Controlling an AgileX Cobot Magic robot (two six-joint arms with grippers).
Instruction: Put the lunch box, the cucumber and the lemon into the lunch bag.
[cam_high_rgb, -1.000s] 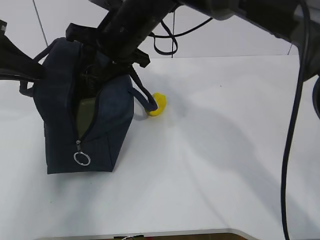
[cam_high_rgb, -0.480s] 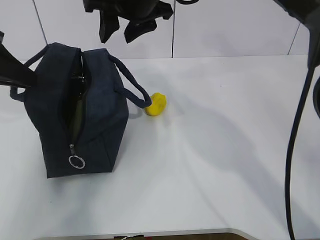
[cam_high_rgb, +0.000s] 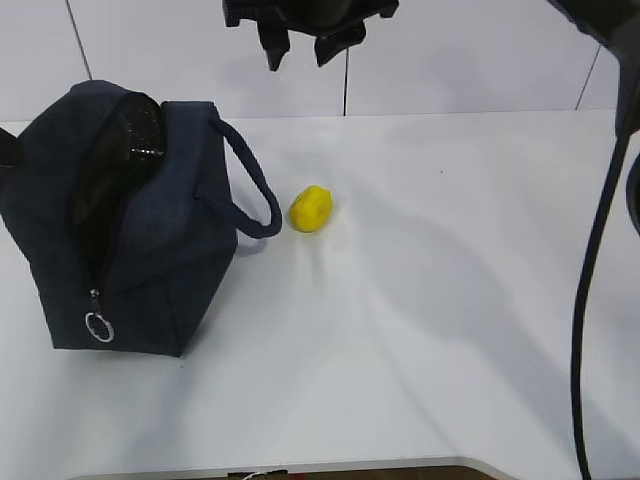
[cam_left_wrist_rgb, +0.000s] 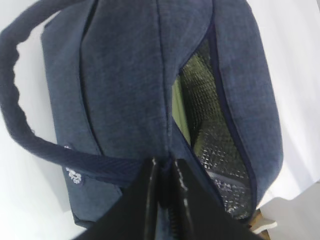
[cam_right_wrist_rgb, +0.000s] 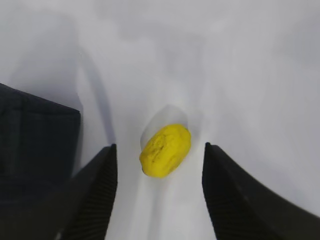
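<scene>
- We count one lunch bag (cam_high_rgb: 130, 220) at the frame's left, unzipped, and one lemon (cam_high_rgb: 311, 208) on the table (cam_high_rgb: 450, 280) just right.
- Right gripper (cam_high_rgb: 300, 45) fingers spread above the lemon.
- Left gripper (cam_left_wrist_rgb: 163, 185) fingers pinch the bag's fabric.

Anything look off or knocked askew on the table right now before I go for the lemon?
Nothing spilled or damaged. The boxy dark navy fabric lunch bag leans, its zipper gaping, pinched by the left gripper. The small yellow lemon lies apart on the white table, below the open right gripper.
</scene>
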